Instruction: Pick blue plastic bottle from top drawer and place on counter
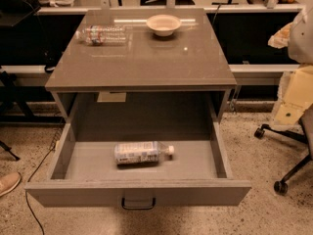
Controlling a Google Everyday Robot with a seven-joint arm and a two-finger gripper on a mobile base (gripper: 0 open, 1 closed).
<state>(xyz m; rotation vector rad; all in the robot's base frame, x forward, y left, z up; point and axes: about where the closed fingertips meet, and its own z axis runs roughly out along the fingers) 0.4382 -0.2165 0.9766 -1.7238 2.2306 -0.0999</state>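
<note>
The blue plastic bottle (142, 152) lies on its side in the open top drawer (195, 192), near the middle, with its white cap pointing right. The drawer is pulled fully out below the counter (146, 62). My gripper (295, 94) shows as pale arm parts at the right edge of the camera view, to the right of the counter and above the drawer, well apart from the bottle.
A longer clear ribbed bottle (103, 35) lies at the counter's back left and a white bowl (163, 24) stands at its back middle. An office chair base (288, 146) is on the floor at the right. A shoe (9, 182) and a cable are at the left.
</note>
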